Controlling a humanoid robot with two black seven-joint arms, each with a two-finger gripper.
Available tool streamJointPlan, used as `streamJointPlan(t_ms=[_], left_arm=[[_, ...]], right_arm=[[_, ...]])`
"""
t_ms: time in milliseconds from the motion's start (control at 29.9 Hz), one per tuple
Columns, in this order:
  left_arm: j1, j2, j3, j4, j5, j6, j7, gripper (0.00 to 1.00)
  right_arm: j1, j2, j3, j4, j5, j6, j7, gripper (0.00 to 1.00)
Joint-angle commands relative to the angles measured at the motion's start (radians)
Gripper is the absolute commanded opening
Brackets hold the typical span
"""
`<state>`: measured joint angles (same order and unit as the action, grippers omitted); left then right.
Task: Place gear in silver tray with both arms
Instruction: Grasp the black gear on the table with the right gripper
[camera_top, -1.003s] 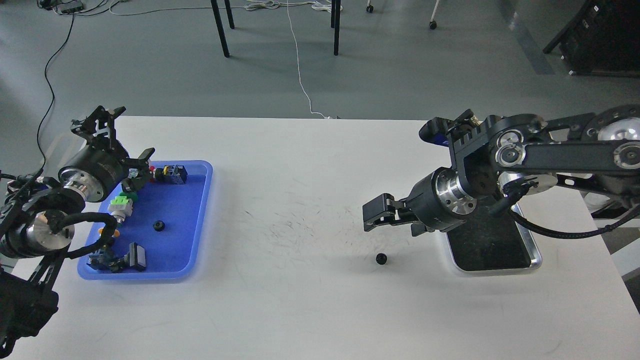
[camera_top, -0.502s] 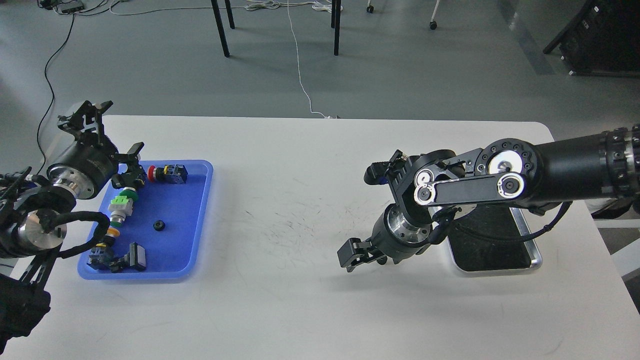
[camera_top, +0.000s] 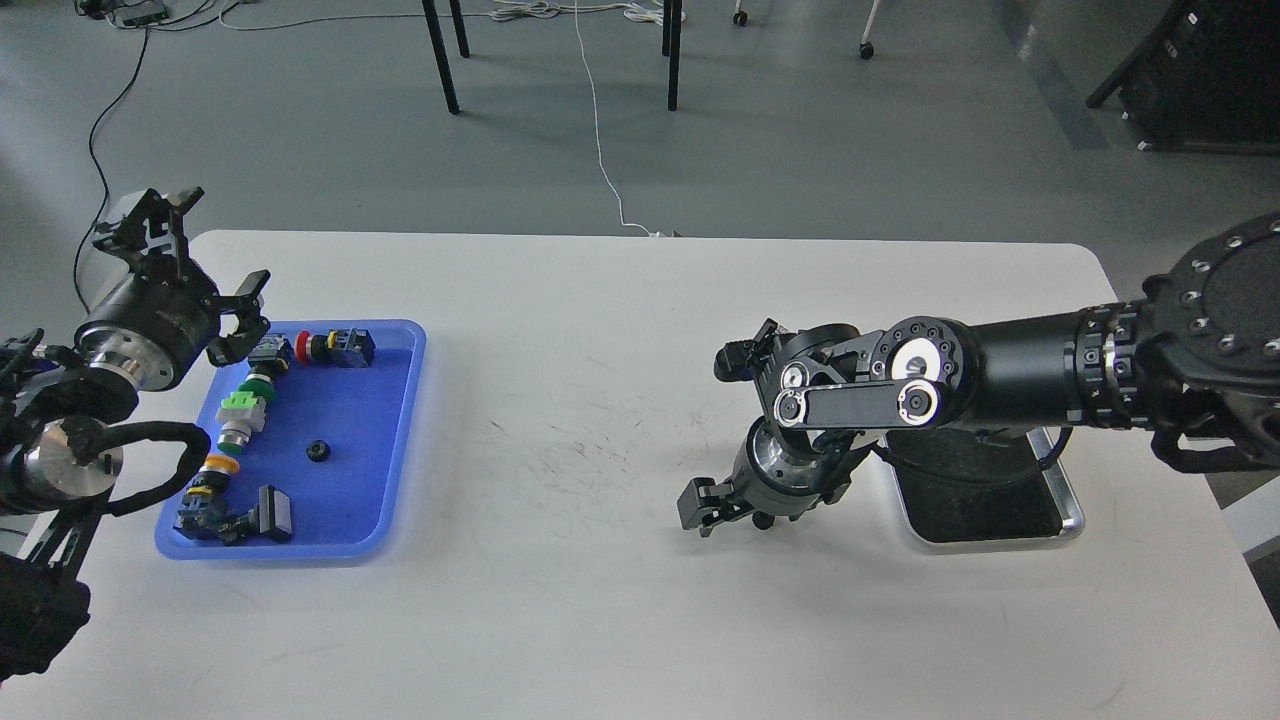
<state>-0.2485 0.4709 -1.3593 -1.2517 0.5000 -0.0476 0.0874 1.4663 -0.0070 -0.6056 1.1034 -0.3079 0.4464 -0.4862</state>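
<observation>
My right gripper (camera_top: 722, 510) is low over the white table (camera_top: 600, 600), just left of the silver tray (camera_top: 1072, 505), pointing down and to the left. It shows dark and foreshortened, so I cannot tell how far apart its fingers stand. The gear I am after just shows on the table between the ends of its fingers. The right arm (camera_top: 1020, 375) runs in across the far half of the silver tray, hiding part of its dark bottom; the near part that shows holds nothing I can make out.

Well to the left of the silver tray, my left gripper (camera_top: 190, 265) hangs above the far left corner of the blue tray (camera_top: 400, 440), its fingers spread wide with nothing between them. Inside the blue tray lie several push-button switches (camera_top: 245, 405) along its left side and one small black gear (camera_top: 318, 451) near the middle.
</observation>
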Motion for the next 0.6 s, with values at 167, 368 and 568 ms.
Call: streamJointPlan(t_ms=[167,368,568], left_arm=[[0.000,0.002,0.000,0.000,0.000,0.000,-0.009,0.98],[0.000,0.002,0.000,0.000,0.000,0.000,-0.009,0.98],[0.000,0.000,0.000,0.000,0.000,0.000,-0.021,0.98]], right_arm=[[0.008,0.007,-0.003,-0.004,-0.013,0.029,0.000,0.97],[0.023,0.007,-0.008,-0.008,-0.017,0.042,0.000,0.95],[0.019,0.007,-0.043,-0.007,-0.040,0.042,-0.002,0.93]])
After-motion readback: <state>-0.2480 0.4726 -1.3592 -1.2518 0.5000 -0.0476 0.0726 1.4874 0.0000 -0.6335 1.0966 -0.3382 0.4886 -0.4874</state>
